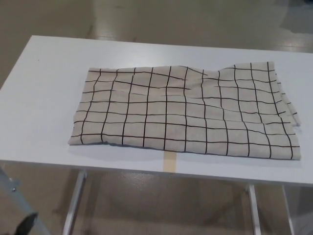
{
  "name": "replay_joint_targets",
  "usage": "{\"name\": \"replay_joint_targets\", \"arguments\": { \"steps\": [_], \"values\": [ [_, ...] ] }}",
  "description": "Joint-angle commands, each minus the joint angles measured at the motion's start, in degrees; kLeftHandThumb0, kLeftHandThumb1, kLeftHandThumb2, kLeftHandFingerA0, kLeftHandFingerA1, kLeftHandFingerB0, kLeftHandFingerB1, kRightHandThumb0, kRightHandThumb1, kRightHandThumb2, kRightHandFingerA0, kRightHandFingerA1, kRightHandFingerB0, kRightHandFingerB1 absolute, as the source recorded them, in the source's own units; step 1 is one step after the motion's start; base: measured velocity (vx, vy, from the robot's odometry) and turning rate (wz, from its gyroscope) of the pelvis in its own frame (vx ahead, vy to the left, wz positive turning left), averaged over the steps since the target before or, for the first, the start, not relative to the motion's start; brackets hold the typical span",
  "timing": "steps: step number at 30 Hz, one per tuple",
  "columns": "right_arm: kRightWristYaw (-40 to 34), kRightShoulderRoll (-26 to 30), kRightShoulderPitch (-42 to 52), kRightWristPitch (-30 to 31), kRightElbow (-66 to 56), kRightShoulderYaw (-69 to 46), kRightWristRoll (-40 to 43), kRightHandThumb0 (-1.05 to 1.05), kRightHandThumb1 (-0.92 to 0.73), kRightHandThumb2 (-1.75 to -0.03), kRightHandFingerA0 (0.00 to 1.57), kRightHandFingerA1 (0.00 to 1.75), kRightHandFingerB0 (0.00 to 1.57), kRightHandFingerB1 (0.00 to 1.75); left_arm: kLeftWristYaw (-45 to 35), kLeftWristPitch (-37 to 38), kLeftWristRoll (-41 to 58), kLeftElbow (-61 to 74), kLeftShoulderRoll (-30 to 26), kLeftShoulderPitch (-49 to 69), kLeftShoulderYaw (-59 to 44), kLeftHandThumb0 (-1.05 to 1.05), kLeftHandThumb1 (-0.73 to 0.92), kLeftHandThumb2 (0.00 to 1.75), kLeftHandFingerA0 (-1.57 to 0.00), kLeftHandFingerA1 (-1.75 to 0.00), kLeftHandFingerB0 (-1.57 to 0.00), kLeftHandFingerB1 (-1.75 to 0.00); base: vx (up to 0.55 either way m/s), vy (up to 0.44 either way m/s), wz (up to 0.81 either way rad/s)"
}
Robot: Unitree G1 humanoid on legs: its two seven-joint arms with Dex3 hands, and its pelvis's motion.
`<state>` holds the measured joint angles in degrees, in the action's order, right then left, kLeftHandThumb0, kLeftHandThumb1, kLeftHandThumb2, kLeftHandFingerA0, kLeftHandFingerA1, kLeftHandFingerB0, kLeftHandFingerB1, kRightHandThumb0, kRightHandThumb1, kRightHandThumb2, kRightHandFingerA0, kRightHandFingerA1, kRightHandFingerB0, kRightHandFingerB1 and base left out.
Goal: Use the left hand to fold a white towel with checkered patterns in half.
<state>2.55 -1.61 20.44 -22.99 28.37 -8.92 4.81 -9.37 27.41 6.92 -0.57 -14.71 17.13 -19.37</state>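
Left hand (25, 225) barely in view at bottom edge, fingers unreadable, right hand unseen; towel (183, 111) flat on table (44, 68), up and right of it: best reach for near-left corner, then carry it rightward.

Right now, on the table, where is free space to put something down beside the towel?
The table is bare on the left, between its left edge and the towel, and in a wide strip along the far edge behind the towel. The near edge leaves only a thin strip, with a piece of tape. On the right the towel nearly reaches the picture's edge.
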Motion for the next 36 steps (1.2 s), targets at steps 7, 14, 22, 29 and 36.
{"name": "replay_joint_targets", "arguments": {
  "steps": [7, 14, 22, 29, 36],
  "values": [
    [0.6, 0.3, 0.9, -5.1, 2.9, 1.0, -0.7, -0.42, -0.78, -0.64, 0.23, 0.45, 0.15, 0.31, -0.8, 0.9, -26.2, 6.8, -11.1, -20.5, 10.5, -0.57, 0.37, 0.76, 0.00, -0.18, -0.01, -0.25, 0.00, 0.000, 0.00],
    [0.4, 0.7, 2.4, -5.5, 2.7, 0.9, -1.0, -0.41, -0.78, -0.64, 0.23, 0.45, 0.16, 0.31, -2.3, -2.4, -39.5, -6.3, -16.9, -32.5, 22.5, -0.69, 0.42, 0.81, 0.00, -0.09, 0.00, -0.18, 0.00, 0.000, 0.00],
    [-0.7, 1.2, 2.7, -6.0, 2.8, 1.8, -3.1, -0.36, -0.79, -0.64, 0.24, 0.44, 0.16, 0.32, -0.1, -9.1, -51.5, -22.6, -16.9, -45.1, 36.0, -0.66, 0.41, 0.74, 0.00, 0.00, 0.00, -0.12, 0.00, 0.000, 0.00],
    [-0.3, 0.9, 2.7, -5.7, 2.4, 1.7, -2.5, -0.35, -0.79, -0.64, 0.25, 0.48, 0.17, 0.32, 3.7, -12.7, -58.9, -31.9, -16.7, -53.0, 45.6, -0.43, 0.28, 0.61, 0.00, 0.00, 0.00, -0.13, 0.00, 0.000, 0.00],
    [-0.8, 0.4, 3.0, -5.5, 1.3, 2.2, -3.2, -0.33, -0.79, -0.64, 0.27, 0.50, 0.21, 0.35, 5.8, -14.3, -57.4, -37.1, -16.0, -55.9, 48.9, -0.35, 0.23, 0.57, 0.00, 0.00, 0.00, -0.14, 0.00, 0.000, 0.00]
  ]
}}
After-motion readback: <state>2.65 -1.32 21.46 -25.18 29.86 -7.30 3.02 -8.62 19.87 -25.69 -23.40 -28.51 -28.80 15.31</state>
